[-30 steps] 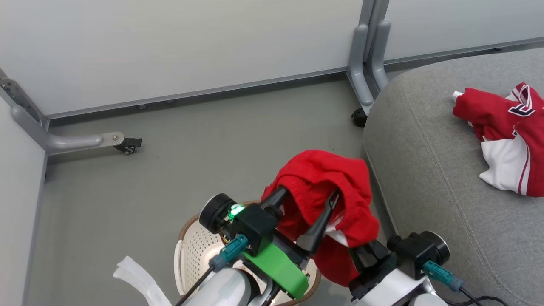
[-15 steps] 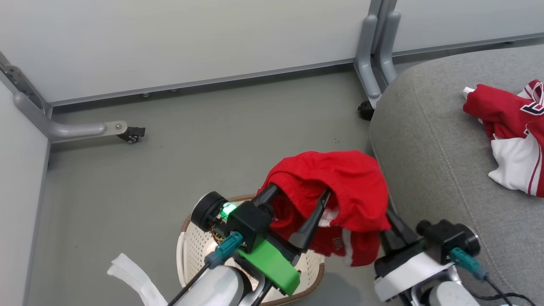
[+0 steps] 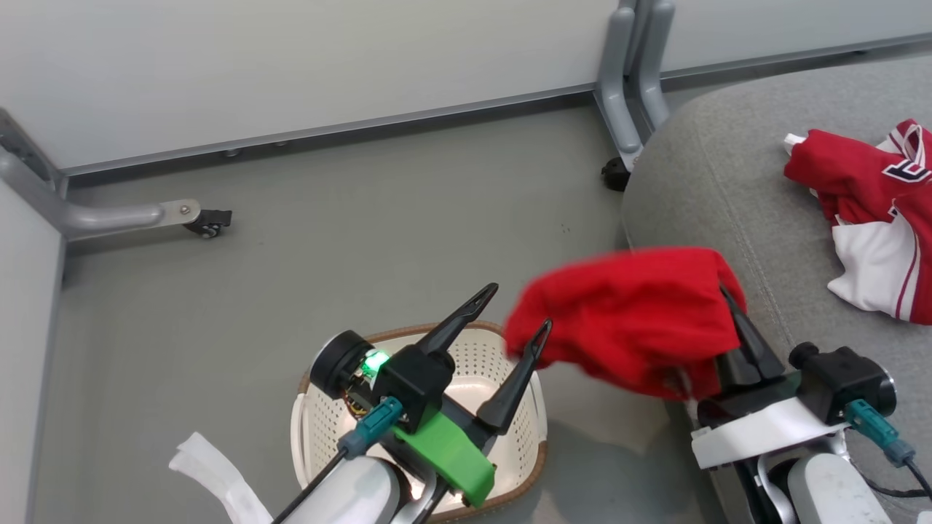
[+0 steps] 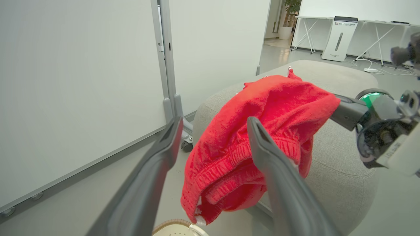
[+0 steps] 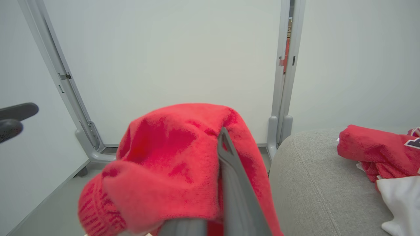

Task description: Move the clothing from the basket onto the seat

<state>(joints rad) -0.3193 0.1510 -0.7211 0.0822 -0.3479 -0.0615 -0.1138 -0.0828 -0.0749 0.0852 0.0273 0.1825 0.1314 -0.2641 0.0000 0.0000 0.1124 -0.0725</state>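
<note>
Our left fingers (image 3: 518,375) stand spread wide and hold nothing, poised just above the basket (image 3: 317,437), which sits on the floor (image 3: 291,276) nearest to us. Beside them, our right fingers (image 3: 746,338) are pressed together, pinching a red garment (image 3: 633,313) by a bunched part, so that the cloth drapes over them and hangs clear of the basket, at the near corner of the seat (image 3: 728,189). We judge the one-sided grip sensible: the seat lies on our right, so that arm alone can carry the cloth across. Further along the grey cushion a second garment (image 3: 859,196), red with white panels, lies crumpled. Beyond stand pale partition panels (image 3: 328,65) on castored feet.
</note>
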